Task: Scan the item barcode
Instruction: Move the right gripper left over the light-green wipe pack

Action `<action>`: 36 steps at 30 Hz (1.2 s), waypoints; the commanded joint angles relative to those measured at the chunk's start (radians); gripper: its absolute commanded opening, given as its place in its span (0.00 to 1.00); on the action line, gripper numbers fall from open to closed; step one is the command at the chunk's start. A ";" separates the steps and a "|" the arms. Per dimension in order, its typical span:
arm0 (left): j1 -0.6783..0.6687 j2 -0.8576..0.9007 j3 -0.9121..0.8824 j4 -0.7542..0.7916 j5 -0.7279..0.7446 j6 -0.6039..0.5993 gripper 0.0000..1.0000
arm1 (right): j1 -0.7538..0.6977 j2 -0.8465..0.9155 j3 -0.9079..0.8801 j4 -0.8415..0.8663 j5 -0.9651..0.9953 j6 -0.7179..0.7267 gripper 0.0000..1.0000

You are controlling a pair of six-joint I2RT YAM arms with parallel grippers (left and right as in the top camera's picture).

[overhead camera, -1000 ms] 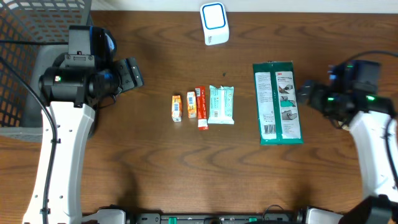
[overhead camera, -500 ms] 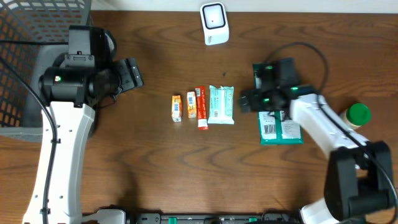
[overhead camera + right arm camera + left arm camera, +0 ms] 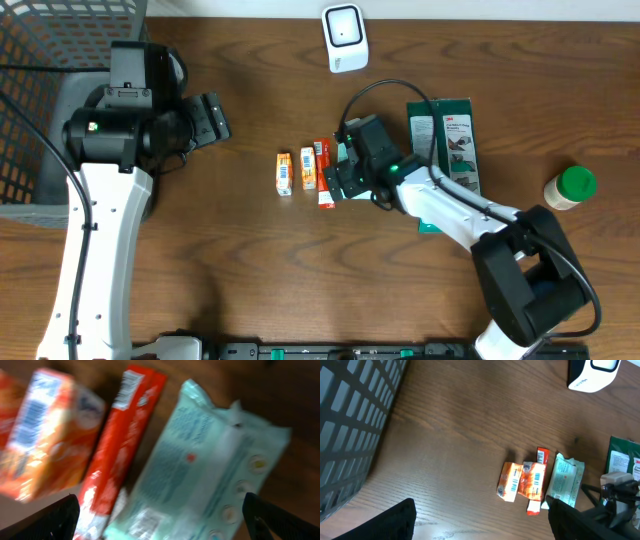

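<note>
My right end effector point(image 3: 160, 519) hangs wide open over the pale green packet point(image 3: 200, 470). The packet lies flat on the counter point(image 3: 250, 260), just beside a red stick point(image 3: 120, 445) and an orange box point(image 3: 45, 435). My left end effector point(image 3: 208, 118), also wide open, holds nothing and is well apart from them. The white scanner point(image 3: 344, 38) stands at the far edge.

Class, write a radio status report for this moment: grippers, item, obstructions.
Left gripper open, empty. Right gripper open, low over pale green packet, nothing held. No obstruction seen toward scanner.
</note>
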 commanded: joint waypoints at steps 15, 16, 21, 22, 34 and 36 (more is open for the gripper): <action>0.000 0.006 0.011 -0.003 0.002 0.005 0.85 | -0.001 0.065 -0.004 0.105 0.175 0.036 0.99; 0.000 0.006 0.011 -0.003 0.002 0.005 0.85 | -0.004 0.071 -0.004 0.105 0.175 0.035 0.99; 0.000 0.006 0.011 -0.003 0.002 0.005 0.85 | -0.040 0.087 -0.003 0.079 0.175 0.046 0.99; 0.000 0.006 0.011 -0.003 0.002 0.005 0.85 | -0.048 0.081 -0.002 0.063 0.175 0.058 0.99; 0.000 0.006 0.011 -0.003 0.002 0.005 0.85 | -0.120 -0.060 0.001 -0.068 -0.066 0.072 0.99; 0.000 0.006 0.011 -0.003 0.002 0.005 0.85 | -0.121 -0.060 0.000 -0.069 -0.061 0.071 0.99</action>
